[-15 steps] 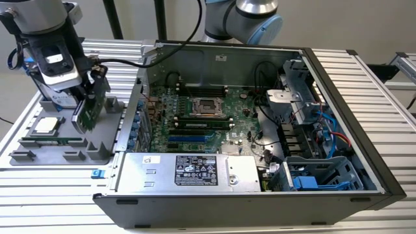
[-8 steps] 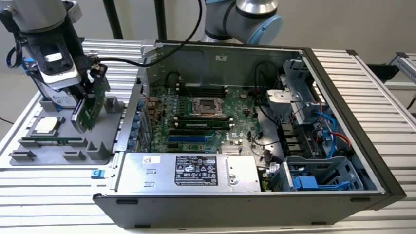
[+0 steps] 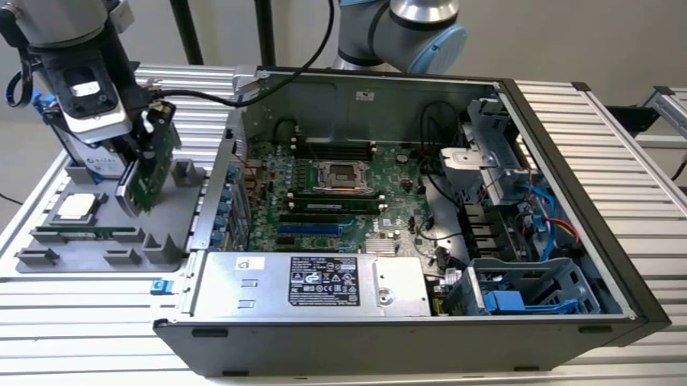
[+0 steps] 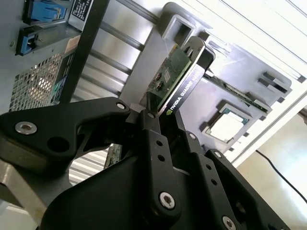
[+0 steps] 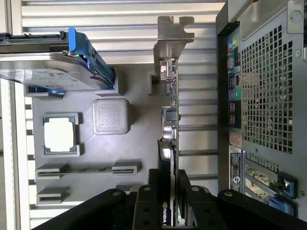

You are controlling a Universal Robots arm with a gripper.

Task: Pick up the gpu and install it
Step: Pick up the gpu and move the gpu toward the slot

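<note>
Near end of the gpu [image 5: 169, 124] — sticking out of the hand [image 5: 169, 181]

The gpu [image 3: 145, 181], a green board with a black shroud, is standing on edge, pinched by the gripper [image 5: 168, 182], at nine o'clock from the computer case [image 3: 376, 347].

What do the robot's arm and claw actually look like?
The arm is a silver-grey tube with rounded joints, one ending in a light blue cap. A black cable hangs from it. The gripper is black, built of flat jointed links fastened with silver screws.
</note>
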